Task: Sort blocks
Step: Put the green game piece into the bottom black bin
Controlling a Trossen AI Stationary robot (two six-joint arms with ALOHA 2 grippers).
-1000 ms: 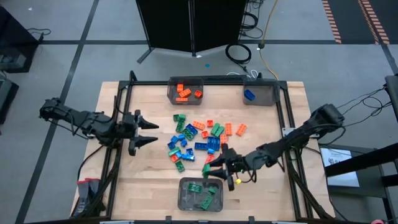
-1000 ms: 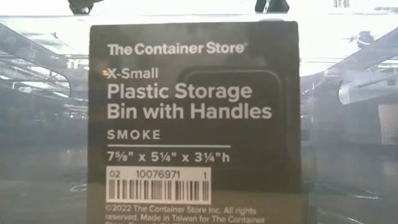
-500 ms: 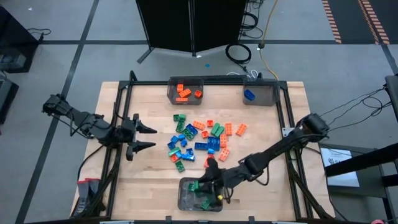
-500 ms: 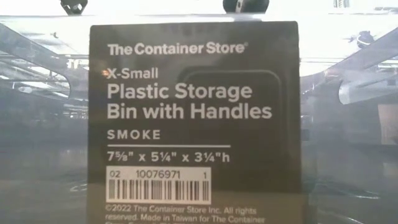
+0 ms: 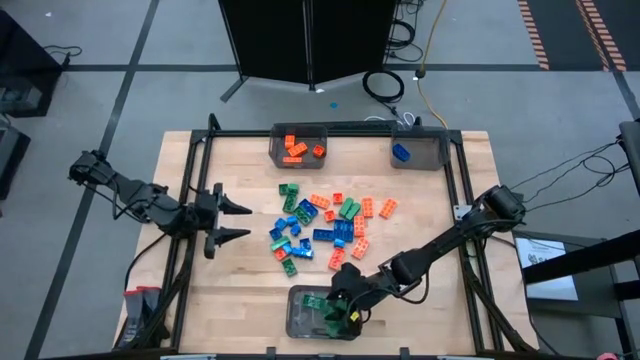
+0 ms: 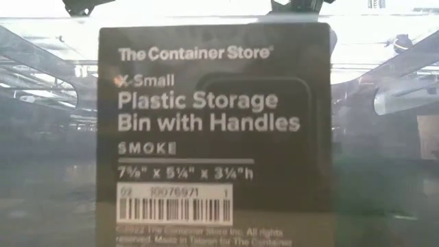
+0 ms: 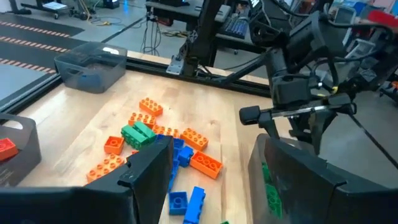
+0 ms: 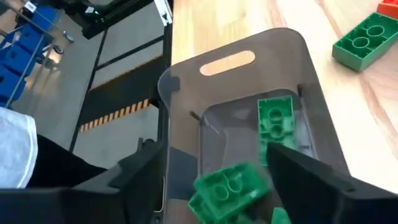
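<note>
Near bin: the grey bin (image 5: 322, 313) at the near table edge holds green blocks (image 8: 275, 118).
Right gripper (image 5: 347, 303): we see it over this bin, fingers spread, a green block (image 8: 229, 186) blurred between them, seemingly falling free.
Risk: we judge the block may bounce on the others and jump out.
Pile: loose blocks (image 5: 322, 226) lie mid-table, colours mixed.
Left gripper (image 5: 232, 220): it waits open, left of the pile.
Far bins: orange blocks (image 5: 297, 148); one blue block (image 5: 401, 152).

The right gripper (image 5: 345, 308) has swung from the pile to over the six o'clock bin (image 5: 297, 322), fingers parted, releasing a green block (image 8: 231, 185).
</note>
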